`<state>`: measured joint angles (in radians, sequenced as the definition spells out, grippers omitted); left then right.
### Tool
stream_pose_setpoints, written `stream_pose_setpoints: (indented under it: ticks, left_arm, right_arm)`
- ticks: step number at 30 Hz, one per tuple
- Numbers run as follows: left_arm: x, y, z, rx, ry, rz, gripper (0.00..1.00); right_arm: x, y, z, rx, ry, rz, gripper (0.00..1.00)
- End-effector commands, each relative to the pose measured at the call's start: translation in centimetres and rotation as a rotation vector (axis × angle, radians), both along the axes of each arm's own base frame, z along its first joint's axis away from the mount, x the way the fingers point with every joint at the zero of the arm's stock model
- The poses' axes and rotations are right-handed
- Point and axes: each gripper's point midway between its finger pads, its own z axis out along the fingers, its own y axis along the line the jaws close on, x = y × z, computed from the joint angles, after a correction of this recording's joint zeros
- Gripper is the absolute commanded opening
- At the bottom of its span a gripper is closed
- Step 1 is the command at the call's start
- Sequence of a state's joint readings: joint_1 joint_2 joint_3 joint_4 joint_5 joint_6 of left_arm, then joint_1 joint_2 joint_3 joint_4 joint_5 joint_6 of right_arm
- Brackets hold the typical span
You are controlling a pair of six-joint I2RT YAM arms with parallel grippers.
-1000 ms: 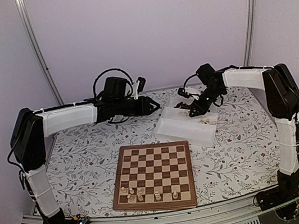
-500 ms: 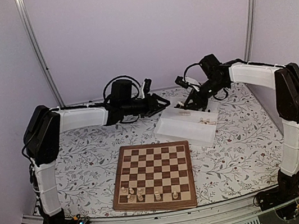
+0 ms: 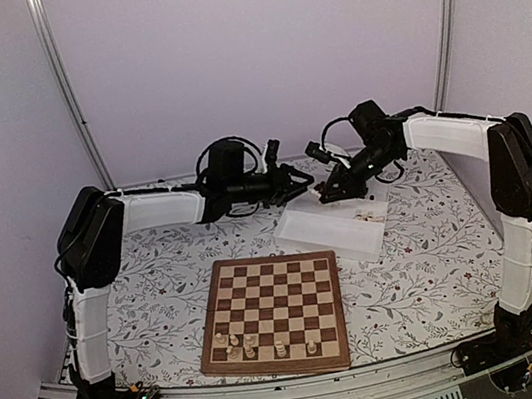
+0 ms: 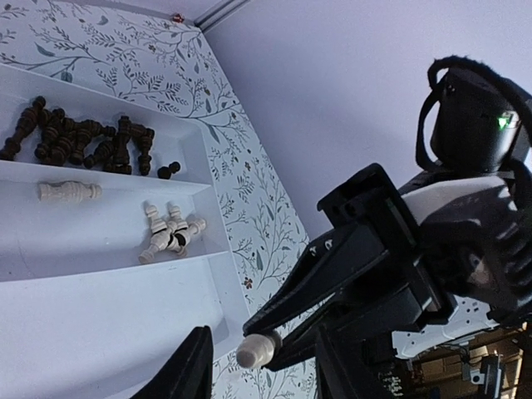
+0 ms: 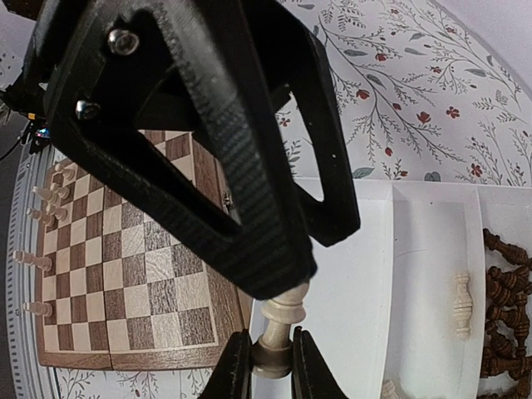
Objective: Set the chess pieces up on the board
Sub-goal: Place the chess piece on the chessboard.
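One board (image 3: 272,300) is seen just beside the three-compartment tray (image 3: 333,239), with about six pale chess pieces (image 3: 250,342) stood on it. In the tray, dark pieces (image 4: 83,141) are heaped in one compartment and about four pale ones (image 4: 170,233) laid in another. One pale piece (image 5: 278,320) is clamped by the right gripper (image 5: 268,366) over the tray's rim (base between the fingertips). The left gripper (image 4: 262,374) is held apart, empty.
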<state>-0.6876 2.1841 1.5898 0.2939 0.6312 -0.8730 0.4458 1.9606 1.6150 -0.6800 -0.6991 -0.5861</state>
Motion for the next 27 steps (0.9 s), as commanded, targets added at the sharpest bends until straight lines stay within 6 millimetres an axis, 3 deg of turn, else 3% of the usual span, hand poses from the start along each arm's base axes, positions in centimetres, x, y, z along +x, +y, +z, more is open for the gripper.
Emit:
stream_pose_setpoints:
  ticks: [1,27]
  left_arm:
    - [-0.4,-1.2,0.6,-0.033,-0.005,-0.032,0.44]
    - [-1.9,-2.1,0.0,-0.057,0.050,-0.085,0.23]
  right_arm:
    - [-1.6,0.8,1.9,0.037,-0.013,0.053,0.08]
    - [0.5,0.9,2.2,0.008,-0.046,-0.020,0.09]
